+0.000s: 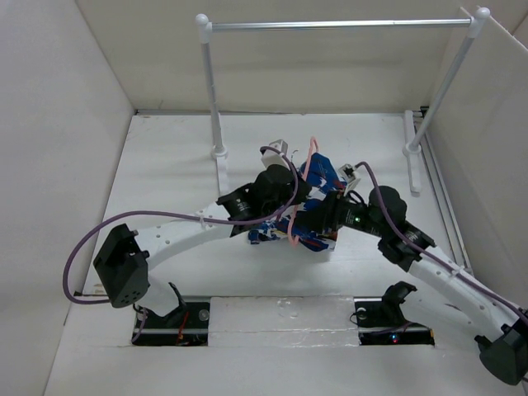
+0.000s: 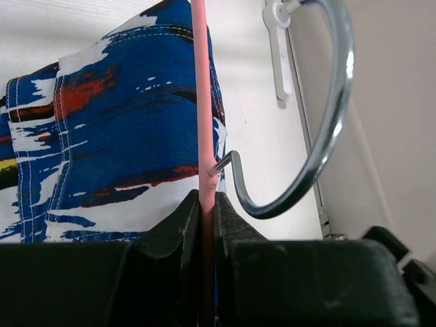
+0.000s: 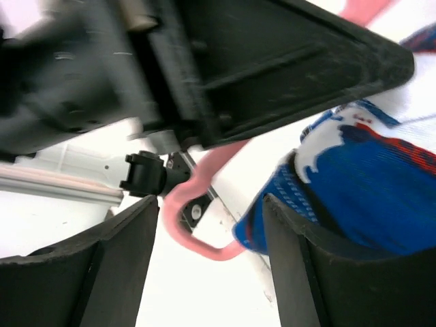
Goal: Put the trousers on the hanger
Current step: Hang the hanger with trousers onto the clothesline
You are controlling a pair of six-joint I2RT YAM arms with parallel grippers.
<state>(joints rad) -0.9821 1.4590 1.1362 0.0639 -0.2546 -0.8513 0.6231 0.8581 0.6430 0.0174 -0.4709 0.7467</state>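
L claw (image 2: 206,201) clamped tight, R claw (image 3: 210,204) wide apart, both near each other

"What did the room look like?"

"It was plain. A white desk (image 1: 165,157) was boxed in by pale, bare sides: a left wall (image 1: 49,124), a back wall (image 1: 330,74) and a panel (image 1: 495,132) on the right."

"Was there any furniture?"

"A clothes rack stood toward the back of the desk. It had a silver rail (image 1: 338,25) on top, carried by a left post (image 1: 210,91) and a right post (image 1: 445,82), both white. Each stood on a long white foot (image 1: 412,153) lying flat."

"And the light?"

"It was soft and even, with faint shadows. A dark seam (image 1: 272,110) ran where the desk met the back wall."
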